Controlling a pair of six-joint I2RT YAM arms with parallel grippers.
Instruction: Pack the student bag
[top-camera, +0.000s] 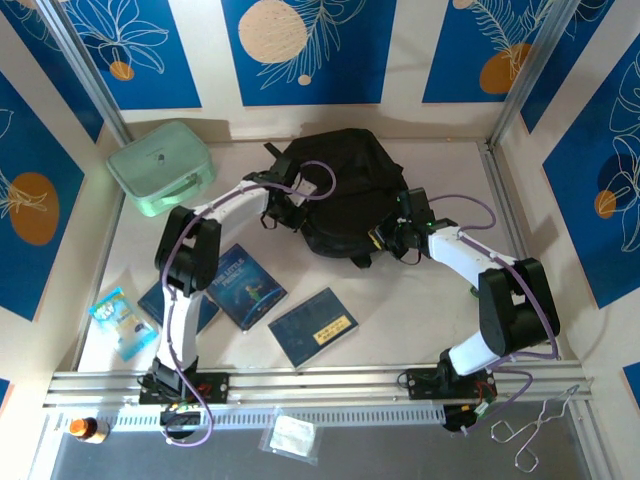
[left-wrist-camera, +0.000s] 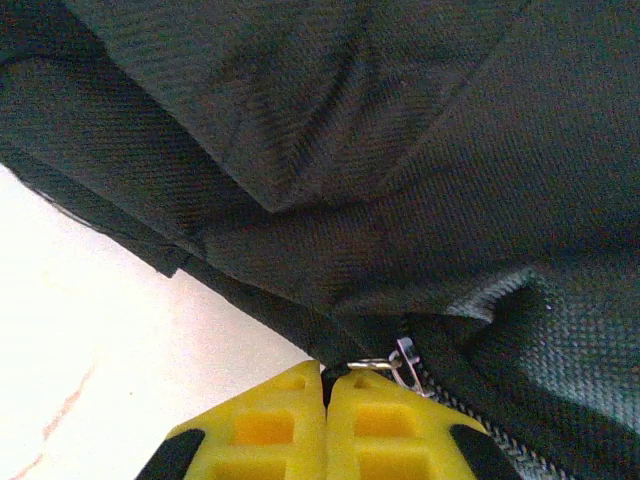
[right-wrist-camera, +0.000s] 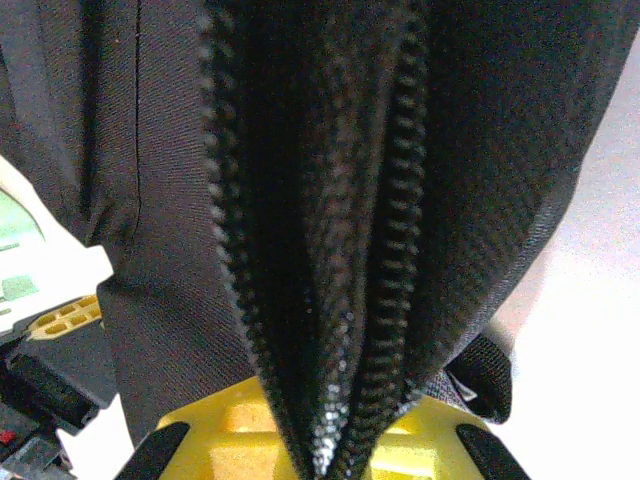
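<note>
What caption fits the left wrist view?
Left gripper, jaws shut, at the zip pull on the black student bag.

The student bag (top-camera: 335, 190) is black woven fabric, with black zip teeth (right-wrist-camera: 225, 250) and a silver zip pull (left-wrist-camera: 400, 358). The case (top-camera: 160, 167) is mint green. The nearer book (top-camera: 313, 327) is dark blue with a yellow label. The wall panels (top-camera: 130, 40) are deep blue, patterned with white leaf outlines and orange and cream discs. The table (top-camera: 420, 320) is pale cream. The arms (top-camera: 470, 255) are white and black with purple cables (top-camera: 180, 330). The left gripper (left-wrist-camera: 325, 372) has yellow fingers (left-wrist-camera: 265, 428).
</note>
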